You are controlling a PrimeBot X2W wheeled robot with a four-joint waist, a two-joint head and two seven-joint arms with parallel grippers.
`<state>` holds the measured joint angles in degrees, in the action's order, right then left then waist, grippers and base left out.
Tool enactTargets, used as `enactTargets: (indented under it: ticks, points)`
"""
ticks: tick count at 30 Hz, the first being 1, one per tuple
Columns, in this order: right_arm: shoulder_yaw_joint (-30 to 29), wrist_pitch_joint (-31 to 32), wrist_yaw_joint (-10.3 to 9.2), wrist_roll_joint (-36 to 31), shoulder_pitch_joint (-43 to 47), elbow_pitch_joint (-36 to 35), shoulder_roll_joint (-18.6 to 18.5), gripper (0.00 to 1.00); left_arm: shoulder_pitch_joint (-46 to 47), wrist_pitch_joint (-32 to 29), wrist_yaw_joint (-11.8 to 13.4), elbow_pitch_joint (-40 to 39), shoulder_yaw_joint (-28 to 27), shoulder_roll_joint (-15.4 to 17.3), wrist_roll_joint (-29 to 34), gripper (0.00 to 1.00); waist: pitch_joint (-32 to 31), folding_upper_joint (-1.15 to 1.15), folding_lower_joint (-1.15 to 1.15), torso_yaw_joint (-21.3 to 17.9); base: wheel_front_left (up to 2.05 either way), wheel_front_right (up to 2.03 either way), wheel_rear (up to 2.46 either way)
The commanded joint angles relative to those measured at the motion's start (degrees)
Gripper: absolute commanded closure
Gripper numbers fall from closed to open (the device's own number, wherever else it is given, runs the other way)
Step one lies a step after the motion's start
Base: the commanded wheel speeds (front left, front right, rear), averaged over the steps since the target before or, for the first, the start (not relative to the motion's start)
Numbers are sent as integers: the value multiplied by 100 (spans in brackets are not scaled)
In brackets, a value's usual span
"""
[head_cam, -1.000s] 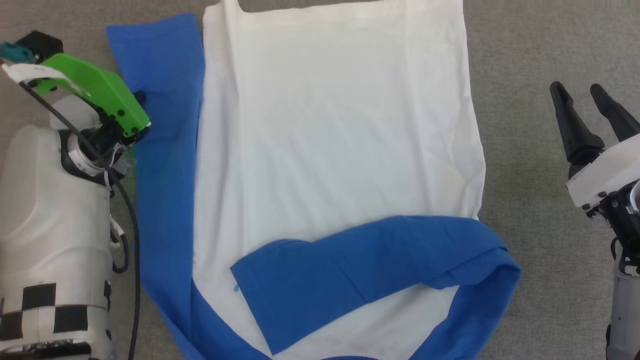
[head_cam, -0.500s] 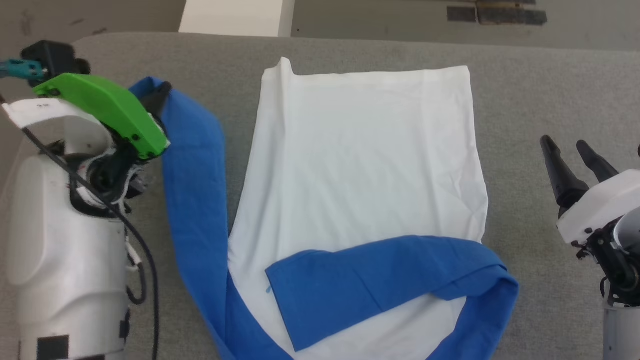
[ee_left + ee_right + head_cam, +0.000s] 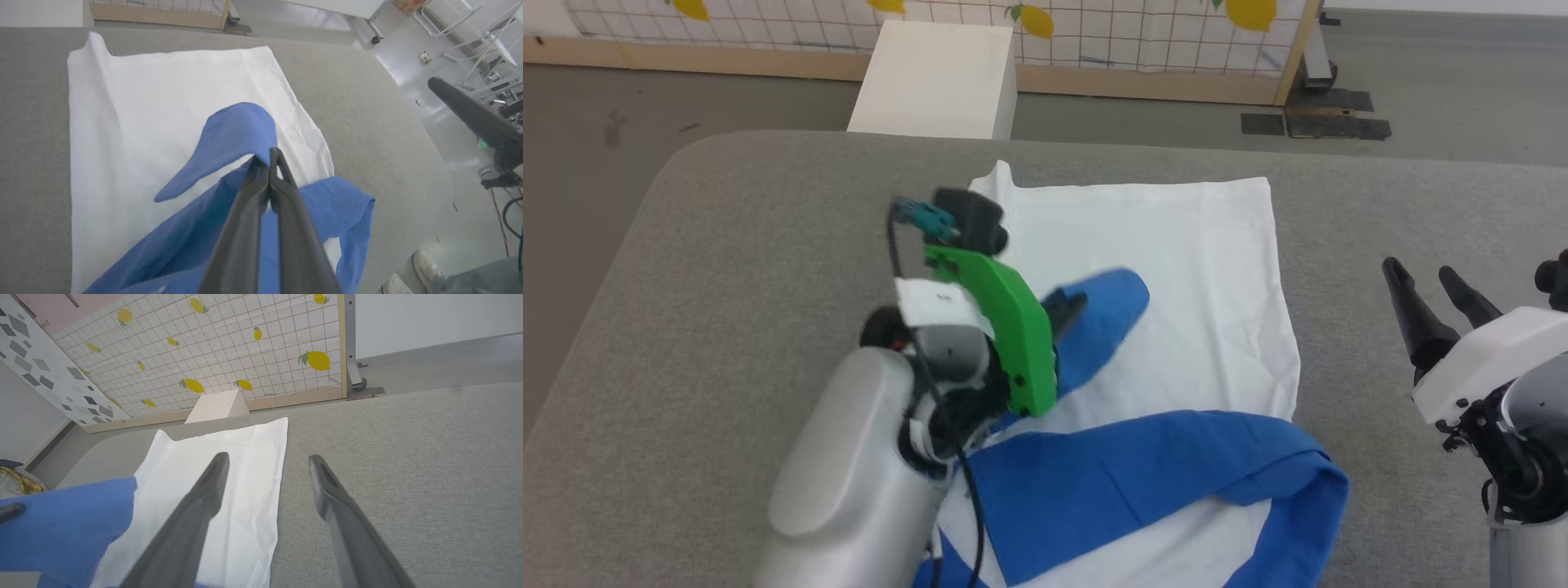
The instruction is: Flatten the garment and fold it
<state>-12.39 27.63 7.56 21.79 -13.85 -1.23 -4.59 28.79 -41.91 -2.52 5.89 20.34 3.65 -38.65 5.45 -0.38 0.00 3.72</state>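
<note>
Blue sleeve point(image 3: 1107, 314) of the garment point(image 3: 1201, 269) — a second ago left of its white body on the table point(image 3: 727, 261) — now hangs over it, pinched in the left gripper point(image 3: 270, 152): folding begun, right gripper point(image 3: 1419, 269) spread alongside.

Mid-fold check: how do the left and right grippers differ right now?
The left gripper is shut, pinching the blue sleeve of the garment; the right gripper is open and holds nothing. The left gripper sits over the garment, while the right gripper is off its edge, above the grey padded surface. Both have long dark fingers.
</note>
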Motion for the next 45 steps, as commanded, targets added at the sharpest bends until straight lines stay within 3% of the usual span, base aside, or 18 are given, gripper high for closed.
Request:
enactTargets:
  ticks: [1,11,22,23,24,25,33,39,45]
  points:
    - [1,-46,-8,52,71,17,21,0,-148,94,-37,132,189,-45,-36,100,52,38,0,-206,0,0,0]
    - [-5,-107,-8,80,105,93,55,0,-503,421,-22,805,1883,-76,-478,100,276,38,0,-772,0,0,0]
    - [-10,-201,-8,112,125,170,90,0,-477,470,78,1416,2825,-77,-710,100,406,38,0,-932,0,0,0]
    - [-7,-207,-8,111,124,183,95,0,-477,493,90,1446,2856,-77,-775,86,407,38,0,-928,0,0,0]
    - [-3,-212,-8,112,122,195,99,0,-470,497,96,1464,2888,-77,-822,58,403,38,0,-923,0,0,0]
    - [0,-219,-8,114,121,210,103,0,-455,537,106,1458,2902,-77,-896,0,395,38,0,-909,0,0,0]
    - [-47,-241,-8,89,198,309,122,0,-202,-62,40,1145,2868,-26,-1510,0,131,38,0,-717,0,0,0]
    - [-84,-210,-8,68,276,322,125,0,16,-429,172,353,2318,276,-2016,0,-113,38,0,-518,0,0,0]
    - [-55,-146,-8,49,262,265,108,0,196,524,286,-241,1187,555,-2110,0,-211,38,0,-386,0,0,0]
